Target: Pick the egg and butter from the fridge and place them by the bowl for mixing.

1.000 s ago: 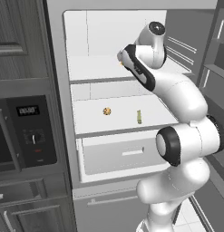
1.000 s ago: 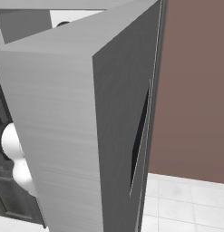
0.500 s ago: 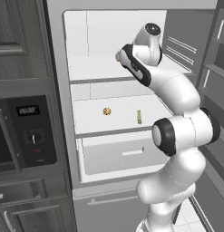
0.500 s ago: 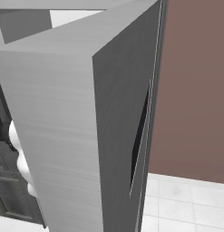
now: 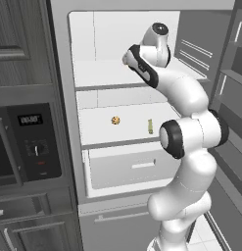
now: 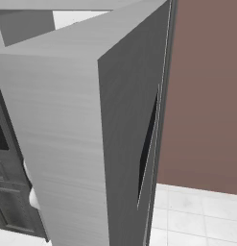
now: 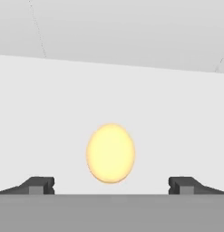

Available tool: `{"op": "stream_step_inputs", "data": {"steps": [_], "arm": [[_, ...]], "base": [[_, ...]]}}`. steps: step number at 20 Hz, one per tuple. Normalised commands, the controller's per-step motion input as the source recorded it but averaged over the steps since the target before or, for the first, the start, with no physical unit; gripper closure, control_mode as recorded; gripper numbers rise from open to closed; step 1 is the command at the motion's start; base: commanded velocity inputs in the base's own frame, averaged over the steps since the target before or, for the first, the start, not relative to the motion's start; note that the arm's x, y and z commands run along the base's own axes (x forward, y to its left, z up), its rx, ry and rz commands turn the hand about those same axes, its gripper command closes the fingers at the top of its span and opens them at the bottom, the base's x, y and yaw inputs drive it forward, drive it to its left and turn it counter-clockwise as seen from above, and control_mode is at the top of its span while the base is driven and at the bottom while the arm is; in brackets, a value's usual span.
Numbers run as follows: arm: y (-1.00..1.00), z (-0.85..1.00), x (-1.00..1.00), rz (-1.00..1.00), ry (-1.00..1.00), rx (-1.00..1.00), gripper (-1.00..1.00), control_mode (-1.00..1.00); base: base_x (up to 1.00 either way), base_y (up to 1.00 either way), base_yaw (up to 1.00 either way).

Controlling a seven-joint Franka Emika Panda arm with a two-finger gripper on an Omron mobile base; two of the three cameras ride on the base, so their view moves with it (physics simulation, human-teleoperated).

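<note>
The gripper (image 7: 111, 186) hovers with jaws spread wide inside the open fridge (image 5: 63, 98) — the egg (image 7: 110, 153) lies just beyond, centred between its fingertips, on a white upper shelf. One shelf down, the butter (image 5: 150, 126) rests right of a brown cookie (image 5: 115, 120).
</note>
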Motion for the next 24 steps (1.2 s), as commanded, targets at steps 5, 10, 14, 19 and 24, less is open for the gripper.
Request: {"op": "stream_step_inputs", "data": {"steps": [5, 10, 14, 19, 24], "arm": [[0.04, -0.02, 0.23, 0.00, 0.05, 0.00, -1.00, -1.00], [0.00, -0.02, 0.02, 0.00, 0.03, 0.00, -1.00, -1.00], [0.01, -0.12, 0.01, 0.00, 0.00, 0.00, -1.00, -1.00], [0.05, -0.16, 0.14, 0.00, 0.00, 0.00, -1.00, -1.00], [0.06, -0.14, 0.18, 0.00, 0.00, 0.00, -1.00, -1.00]], "base": [[0.00, 0.00, 0.00], [0.00, 0.00, 0.00], [0.00, 0.00, 0.00], [0.00, 0.00, 0.00], [0.00, 0.00, 0.00]]}}
